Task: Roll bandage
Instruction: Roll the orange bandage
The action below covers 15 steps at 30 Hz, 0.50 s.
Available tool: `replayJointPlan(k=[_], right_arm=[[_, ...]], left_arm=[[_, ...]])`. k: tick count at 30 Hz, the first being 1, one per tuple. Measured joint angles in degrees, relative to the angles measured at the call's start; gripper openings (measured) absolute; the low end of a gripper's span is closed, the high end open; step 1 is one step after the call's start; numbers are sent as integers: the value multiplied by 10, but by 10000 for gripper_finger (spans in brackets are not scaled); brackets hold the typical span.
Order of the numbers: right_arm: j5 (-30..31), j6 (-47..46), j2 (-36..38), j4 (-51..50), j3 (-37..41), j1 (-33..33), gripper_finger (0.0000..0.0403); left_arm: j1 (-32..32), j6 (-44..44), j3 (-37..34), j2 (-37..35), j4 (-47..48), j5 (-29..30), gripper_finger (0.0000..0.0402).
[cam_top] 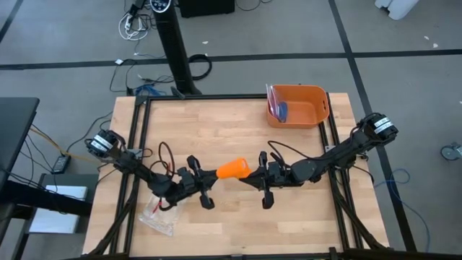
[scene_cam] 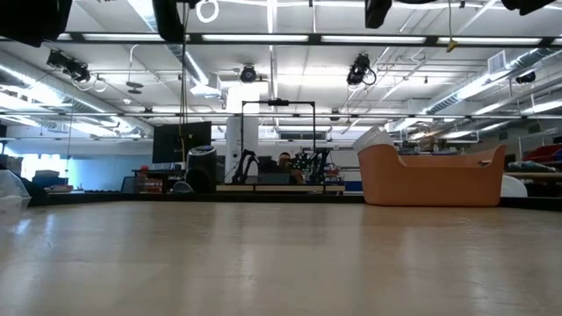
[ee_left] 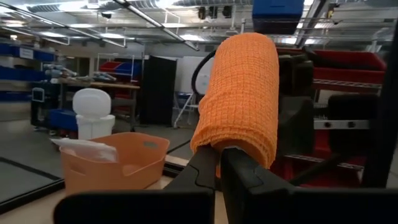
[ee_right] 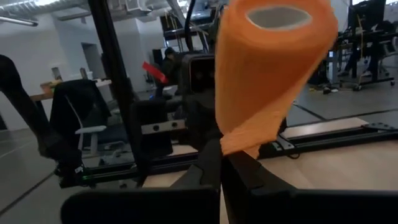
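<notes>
Holding the bandage (cam_top: 234,170) aloft above mid-table, the left gripper (cam_top: 207,192) and right gripper (cam_top: 258,182) each pinch an end tightly, seemingly for winding.

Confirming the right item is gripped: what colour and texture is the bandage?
Bright orange bandage with a waffle-like woven texture, clearest in the left wrist view.

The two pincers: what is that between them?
The orange bandage, held between the left pincer and right pincer, both shut on it; seen from above.
</notes>
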<state>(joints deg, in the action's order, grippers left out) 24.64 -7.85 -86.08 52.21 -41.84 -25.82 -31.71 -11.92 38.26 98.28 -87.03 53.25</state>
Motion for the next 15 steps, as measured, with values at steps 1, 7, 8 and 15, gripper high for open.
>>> replayJointPlan(k=[1,7,8,15], right_arm=[[0,3,0,0,-3,0,0],[-34,0,-1,-24,-22,18,6],[-36,-5,-1,-30,-26,22,9],[-57,-16,0,-62,-37,30,46]], left_arm=[[2,3,0,0,3,0,12],[7,9,12,33,5,8,11],[7,10,18,40,5,10,11],[7,10,48,83,5,16,11]])
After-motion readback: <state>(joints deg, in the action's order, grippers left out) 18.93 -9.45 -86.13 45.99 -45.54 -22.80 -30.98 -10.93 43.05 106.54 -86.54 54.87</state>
